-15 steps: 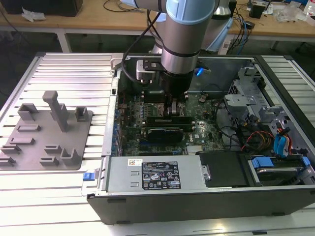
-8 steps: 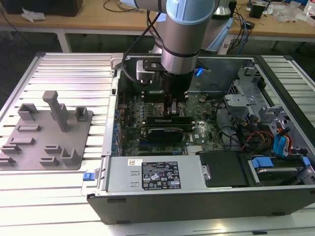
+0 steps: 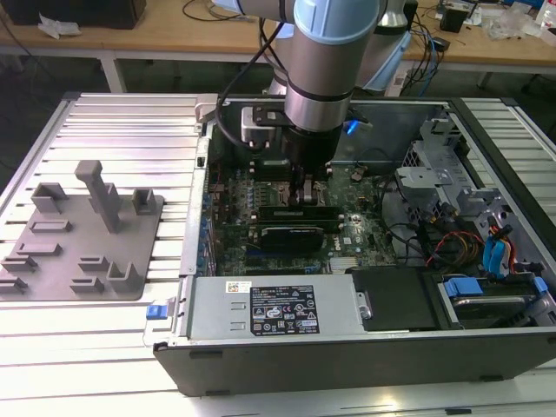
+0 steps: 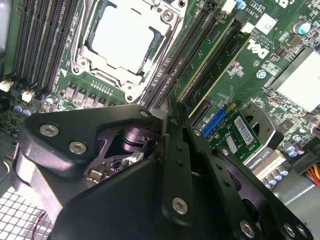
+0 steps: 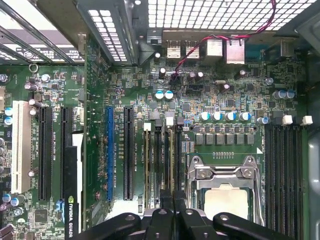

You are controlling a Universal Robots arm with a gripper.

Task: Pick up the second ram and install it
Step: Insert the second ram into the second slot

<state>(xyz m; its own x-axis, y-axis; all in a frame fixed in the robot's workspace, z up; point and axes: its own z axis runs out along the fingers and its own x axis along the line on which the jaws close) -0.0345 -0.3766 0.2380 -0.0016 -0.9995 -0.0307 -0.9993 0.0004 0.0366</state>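
Your claw is down inside the open computer box, right over the long slots beside the silver chip holder. Its two fingers are closed tight together. You cannot tell if anything thin is pinched between them.

In the second wrist view, two thin green sticks stand in the slots. The one in line with the claw tips looks like the second ram, and the other stick is just beside it. So the pick-up looks done and the stick looks to be in its slot. You cannot see if it is pushed all the way in.

The box lies on a ridged metal table. A grey plastic holder sits at the exterior view's left. A wooden bench stands behind.
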